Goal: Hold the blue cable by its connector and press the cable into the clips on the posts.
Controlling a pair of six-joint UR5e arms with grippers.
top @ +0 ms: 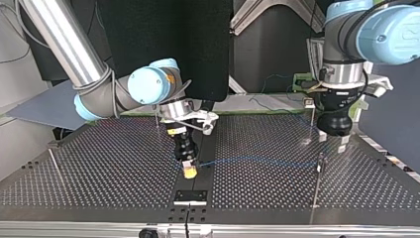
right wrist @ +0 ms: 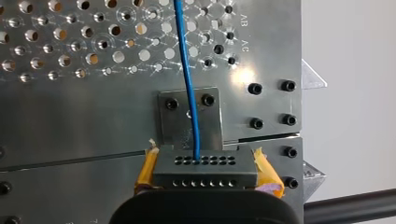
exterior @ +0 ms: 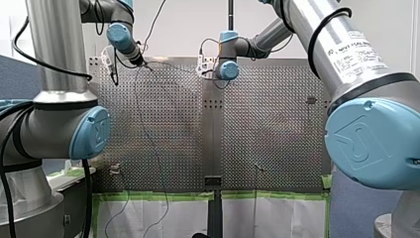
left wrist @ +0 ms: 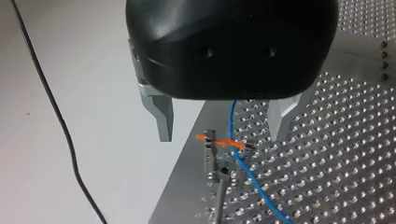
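Top view, right tool (top: 189,170) pointing down, clamping connector (right wrist: 205,169), left tool (top: 333,141) gaping over post (top: 317,183)

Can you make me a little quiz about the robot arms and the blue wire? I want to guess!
1. True or false: my left gripper is shut tight on the blue cable.
2. What colour are the pads of my right gripper? A red, B yellow, C green.
3. Fill the gap: in the right wrist view the blue cable comes out of the black ____, which my right gripper holds.

Key:
1. False: its fingers stand open.
2. B.
3. connector.
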